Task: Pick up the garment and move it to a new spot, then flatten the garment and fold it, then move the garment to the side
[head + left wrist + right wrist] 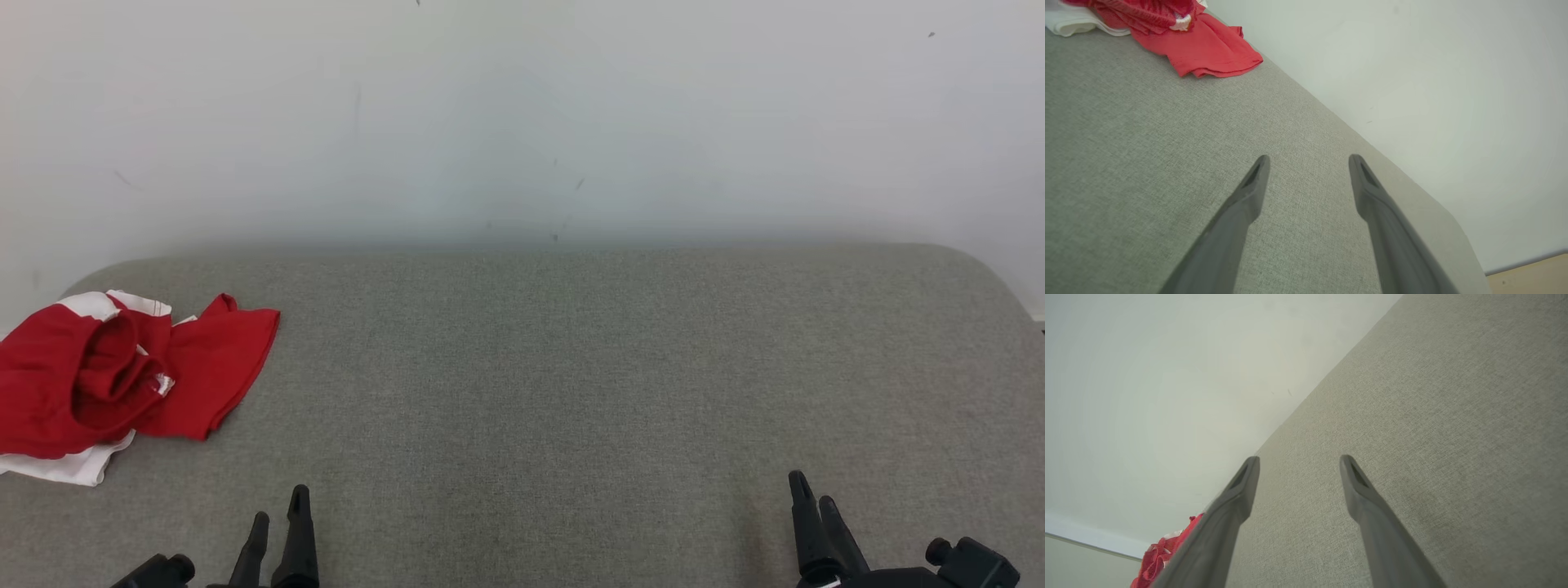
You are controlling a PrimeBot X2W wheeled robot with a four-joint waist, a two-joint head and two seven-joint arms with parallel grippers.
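Head view showed the crumpled red-and-white garment (122, 380) lying near the left end of the grey padded surface (571, 367), well apart from both grippers. The left gripper (280, 503) and right gripper (811, 487) hovered with jaws spread, holding nothing. Pinching only one loose layer could drag the bundle off that end.

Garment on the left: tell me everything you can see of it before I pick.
The garment is red with white panels, thin soft cloth by its look. It lies crumpled in a loose heap, bunched in the middle, one flatter red flap spread rightward. It rests at the left end of the grey upholstered surface, its left side cut by the head view's edge. Only the surface touches it; the open left gripper is well apart.
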